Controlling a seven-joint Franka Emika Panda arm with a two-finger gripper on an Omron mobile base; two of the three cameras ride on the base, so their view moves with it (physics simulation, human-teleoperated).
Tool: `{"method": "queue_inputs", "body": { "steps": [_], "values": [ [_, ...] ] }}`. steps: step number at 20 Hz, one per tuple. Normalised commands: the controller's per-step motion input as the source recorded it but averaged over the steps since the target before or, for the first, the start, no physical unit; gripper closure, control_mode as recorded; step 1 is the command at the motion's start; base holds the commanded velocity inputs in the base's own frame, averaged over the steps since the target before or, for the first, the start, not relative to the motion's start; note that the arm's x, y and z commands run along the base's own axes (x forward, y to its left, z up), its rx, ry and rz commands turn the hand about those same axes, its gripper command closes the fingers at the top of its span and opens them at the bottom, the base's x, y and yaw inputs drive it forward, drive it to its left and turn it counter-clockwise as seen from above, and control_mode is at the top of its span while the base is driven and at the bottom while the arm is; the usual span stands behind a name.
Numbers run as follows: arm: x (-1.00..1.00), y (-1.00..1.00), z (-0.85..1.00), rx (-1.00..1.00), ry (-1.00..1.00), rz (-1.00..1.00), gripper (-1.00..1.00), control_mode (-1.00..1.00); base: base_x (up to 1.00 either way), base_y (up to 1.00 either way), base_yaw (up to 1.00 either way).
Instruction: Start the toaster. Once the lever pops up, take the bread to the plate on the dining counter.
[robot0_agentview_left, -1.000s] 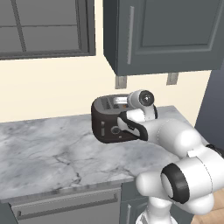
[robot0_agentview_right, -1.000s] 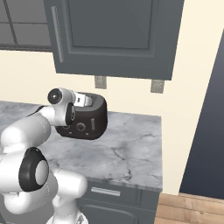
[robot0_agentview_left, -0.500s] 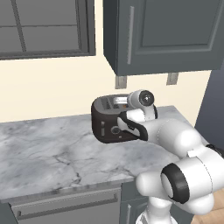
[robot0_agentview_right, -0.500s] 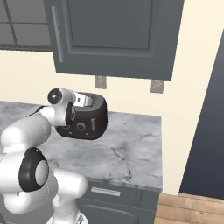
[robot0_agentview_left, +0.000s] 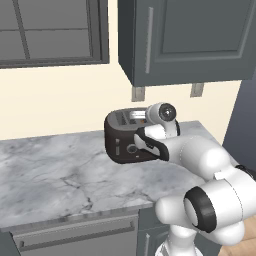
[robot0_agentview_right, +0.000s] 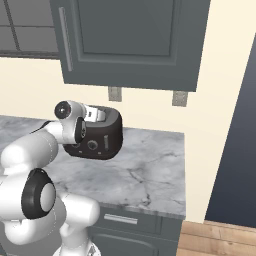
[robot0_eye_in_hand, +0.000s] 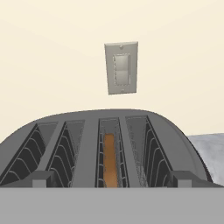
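A marble counter (robot0_agentview_left: 60, 175) is set against a cream wall. The toaster (robot0_agentview_left: 122, 140) is placed near its back edge, with the bread (robot0_eye_in_hand: 109, 165) sunk in one slot. The jaws are spread wide above it.

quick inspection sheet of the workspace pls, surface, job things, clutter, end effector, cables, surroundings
surface: grey-white marble counter over dark cabinet fronts
job's things: dark toaster near the back wall; bread down in its third slot from the left, by the hand view
clutter: nothing seen
end effector: end effector open, above the toaster's near edge, holding nothing
cables: nothing seen
surroundings: cream wall, grey upper cabinet, wall switch behind the toaster, window on the left
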Motion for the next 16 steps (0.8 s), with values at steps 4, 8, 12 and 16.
{"method": "queue_inputs", "body": {
  "steps": [4, 8, 12, 16],
  "values": [
    [0.00, 0.00, 0.00, 0.00, 0.00, 0.00, -1.00, -1.00, 0.00, 0.00, 0.00],
    [0.00, 0.00, 0.00, 0.00, 0.00, 0.00, -1.00, -1.00, 0.00, 0.00, 0.00],
    [0.00, 0.00, 0.00, 0.00, 0.00, 0.00, -1.00, -1.00, 0.00, 0.00, 0.00],
    [0.00, 0.00, 0.00, 0.00, 0.00, 0.00, -1.00, -1.00, 0.00, 0.00, 0.00]
  ]
}}
